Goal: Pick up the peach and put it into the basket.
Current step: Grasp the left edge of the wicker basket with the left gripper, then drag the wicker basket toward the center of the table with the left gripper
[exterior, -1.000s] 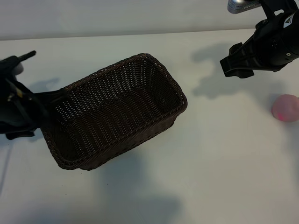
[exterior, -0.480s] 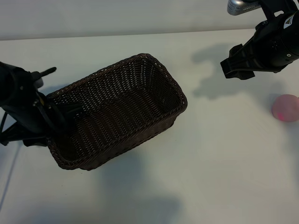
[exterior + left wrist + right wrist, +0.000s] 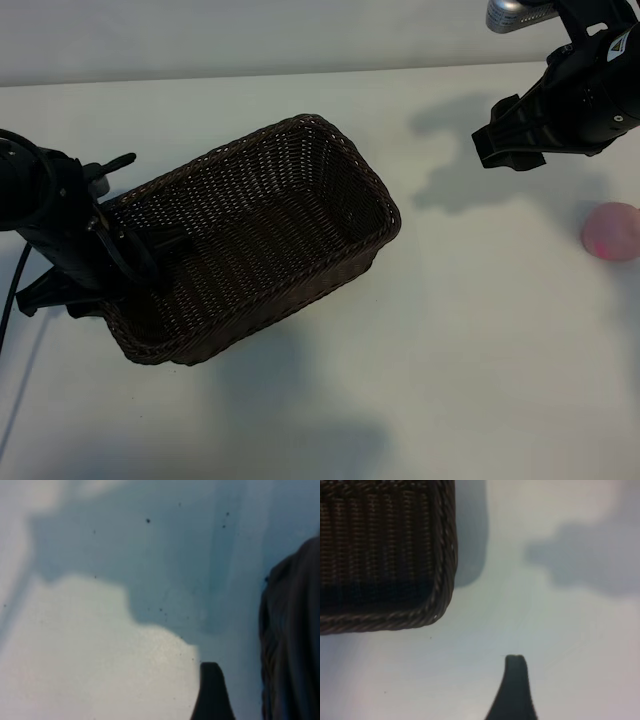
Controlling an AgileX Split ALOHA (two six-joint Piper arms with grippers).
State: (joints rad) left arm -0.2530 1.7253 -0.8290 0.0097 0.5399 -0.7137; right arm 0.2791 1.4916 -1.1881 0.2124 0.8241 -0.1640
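White tabletop fills the exterior view, with a pale wall strip along the far edge. On it sits the basket, dark brown wicker with a braided rim and sloping sides, set at a slant. The left gripper reaches over the basket's left end, jaws spread with the rim between them. The right gripper hangs above the table at upper right, jaws apart and empty. The peach, a small pale pink ball with a rosier blush, lies on the table at the far right, well apart from the basket.

From the left wrist, only shadowed table, one dark fingertip and a blurred slice of wicker show.

From the right wrist, a basket corner appears, weave plain, with one fingertip over bare table; no peach.
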